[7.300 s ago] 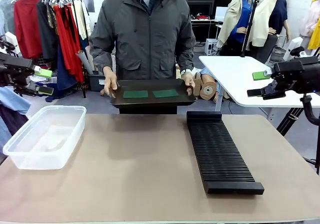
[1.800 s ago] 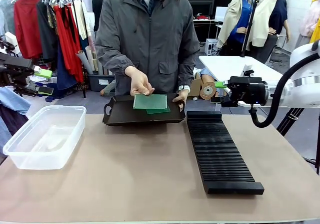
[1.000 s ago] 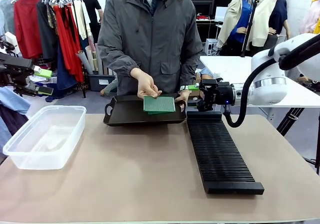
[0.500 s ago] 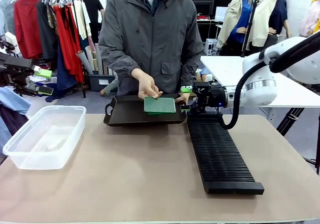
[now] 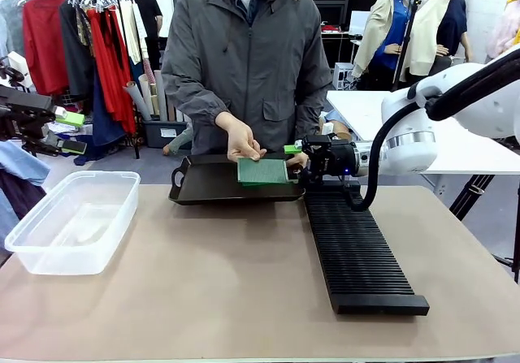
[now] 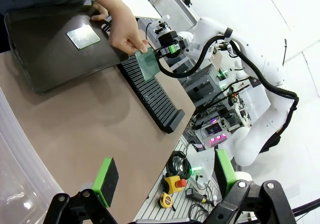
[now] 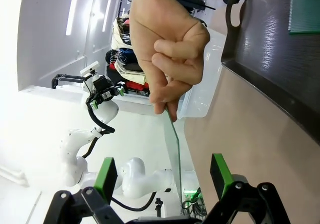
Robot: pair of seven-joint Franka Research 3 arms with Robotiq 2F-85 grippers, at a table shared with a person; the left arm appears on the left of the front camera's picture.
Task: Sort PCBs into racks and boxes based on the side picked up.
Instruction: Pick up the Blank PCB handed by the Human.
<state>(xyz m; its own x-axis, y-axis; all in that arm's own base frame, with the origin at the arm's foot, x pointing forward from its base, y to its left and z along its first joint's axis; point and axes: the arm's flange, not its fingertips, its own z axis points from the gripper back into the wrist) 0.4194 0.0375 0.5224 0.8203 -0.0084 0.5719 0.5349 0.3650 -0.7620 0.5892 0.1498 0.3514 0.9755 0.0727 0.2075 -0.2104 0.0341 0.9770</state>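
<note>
At twelve o'clock above the tray point(image 5: 203, 186), a person held a PCB point(image 5: 262, 170) edge-out so the wide-open, empty right hand point(image 7: 163, 176) could clamp it.

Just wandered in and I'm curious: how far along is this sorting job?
Done: nothing; rack and tub hold no boards. In hand: the person's hand holds one PCB out to the open right gripper, not yet gripped. Left: that board, plus the PCB on the tray.
</note>
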